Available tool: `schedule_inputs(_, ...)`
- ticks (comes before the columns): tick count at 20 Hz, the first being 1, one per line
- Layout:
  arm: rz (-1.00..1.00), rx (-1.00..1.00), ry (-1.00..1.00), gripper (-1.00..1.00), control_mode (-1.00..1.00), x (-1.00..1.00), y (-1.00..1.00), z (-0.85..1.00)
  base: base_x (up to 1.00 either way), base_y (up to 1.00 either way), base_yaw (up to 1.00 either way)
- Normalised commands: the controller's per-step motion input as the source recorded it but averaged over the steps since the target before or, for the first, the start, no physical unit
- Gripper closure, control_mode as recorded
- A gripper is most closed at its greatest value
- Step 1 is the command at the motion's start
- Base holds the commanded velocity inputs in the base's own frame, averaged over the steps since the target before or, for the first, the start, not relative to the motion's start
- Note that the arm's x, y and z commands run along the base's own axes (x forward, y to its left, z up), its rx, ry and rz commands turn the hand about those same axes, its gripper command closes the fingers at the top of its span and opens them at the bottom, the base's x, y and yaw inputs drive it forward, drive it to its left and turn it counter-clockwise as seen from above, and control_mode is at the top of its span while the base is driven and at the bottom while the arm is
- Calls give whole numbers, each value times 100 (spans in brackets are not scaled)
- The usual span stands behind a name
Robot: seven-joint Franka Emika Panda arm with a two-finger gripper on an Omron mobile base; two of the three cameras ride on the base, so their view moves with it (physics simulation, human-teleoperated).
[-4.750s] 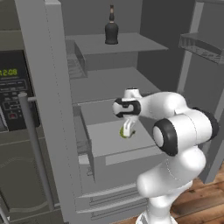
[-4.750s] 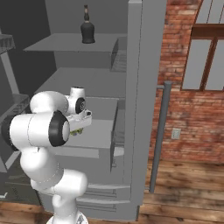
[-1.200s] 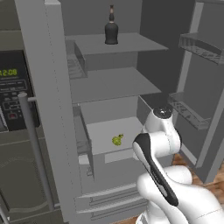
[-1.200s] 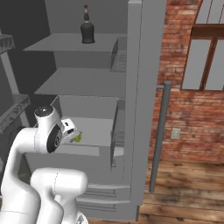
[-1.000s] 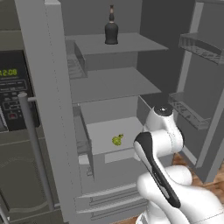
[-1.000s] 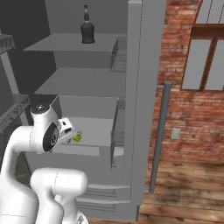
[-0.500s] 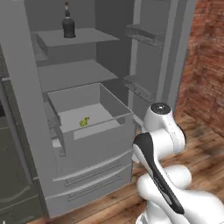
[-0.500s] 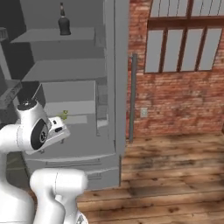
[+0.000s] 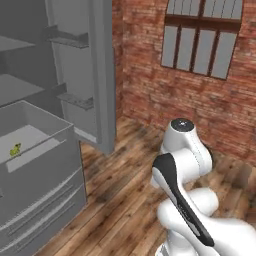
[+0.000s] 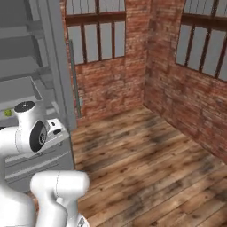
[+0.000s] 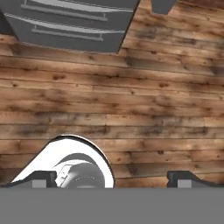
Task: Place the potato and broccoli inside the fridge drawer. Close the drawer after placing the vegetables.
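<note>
Wood floor (image 11: 131, 96): brown planks lying under the hand, running up to the grooved grey drawer fronts (image 11: 70, 22) at the top of the hand view.
Gripper (image 11: 111, 178): hanging over the planks, pointing down; fingers (image 11: 183, 178) spread wide apart, nothing between them.
Arm (image 9: 182, 150): folding up close to the base in the left base view, white links with a dark strip along one; standing well apart from the fridge.
Drawer (image 9: 35, 145): light-grey box, sticking out of the fridge, pulled open, front wall low; sitting above the grooved fronts in the left base view.
Broccoli (image 9: 16, 149): tiny green floret lying on the drawer floor, near the left side; showing again as a green speck (image 10: 7, 113) at the left edge of the right base view, just above the arm's round joint.
Potato: cannot tell where.
Fridge door (image 9: 100, 75): grey, swinging open beside the drawer, carrying small door shelves (image 9: 75, 101) on the inner face.
Brick wall (image 10: 177, 88): red-brown, standing behind everything, meeting in a corner.
Windows (image 9: 205, 37): grey-paned, sitting high in the brick.
</note>
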Motion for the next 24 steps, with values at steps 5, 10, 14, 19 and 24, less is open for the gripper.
schedule_inputs(5,0,0,0,-100,100,0,0,0,-40,-9,-79)
schedule_inputs(10,0,0,0,-100,100,0,0,0,-14,-11,-81)
schedule_inputs(14,0,0,0,-100,100,0,0,0,0,0,-82)
schedule_inputs(19,0,0,0,-100,100,0,0,0,2,0,-84)
schedule_inputs(24,0,0,0,-100,100,0,0,0,24,-5,-79)
